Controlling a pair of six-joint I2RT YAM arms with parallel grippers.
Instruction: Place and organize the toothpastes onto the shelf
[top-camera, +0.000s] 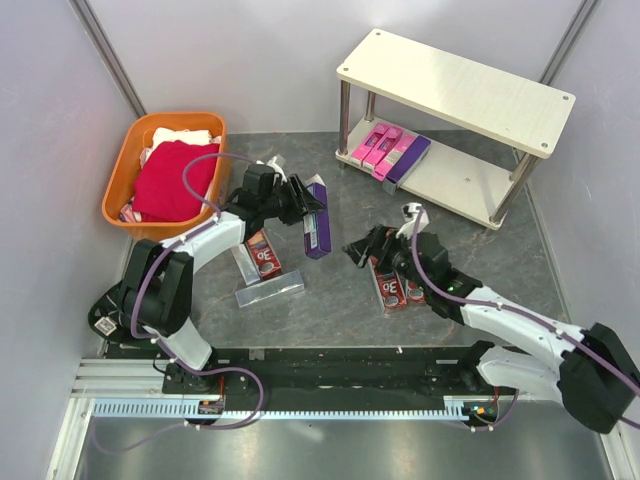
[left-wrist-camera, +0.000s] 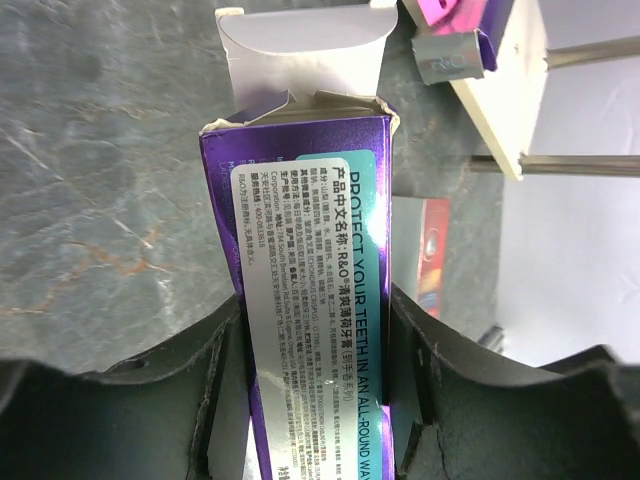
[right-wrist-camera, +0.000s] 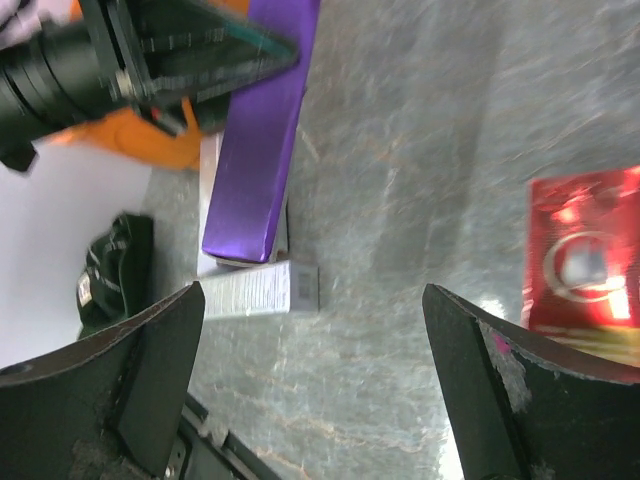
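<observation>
My left gripper (top-camera: 303, 203) is shut on a purple toothpaste carton (top-camera: 317, 230) and holds it over the grey tabletop left of centre. The left wrist view shows this carton (left-wrist-camera: 310, 280) clamped between both fingers, its far end flap open. My right gripper (top-camera: 360, 250) is open and empty (right-wrist-camera: 310, 330), near the dark red cartons (top-camera: 392, 287). The shelf (top-camera: 470, 85) stands at the back right. Its lower board holds pink cartons (top-camera: 375, 147) and a purple one (top-camera: 408, 158). Silver-grey cartons (top-camera: 270, 291) and a red one (top-camera: 263, 257) lie by the left arm.
An orange basket (top-camera: 118, 195) with red and white cloths (top-camera: 175, 180) stands at the back left. Pale walls close in both sides. In the right wrist view the purple carton (right-wrist-camera: 262, 140) hangs over a silver-grey carton (right-wrist-camera: 262, 290), with a red carton (right-wrist-camera: 585, 250) to the right.
</observation>
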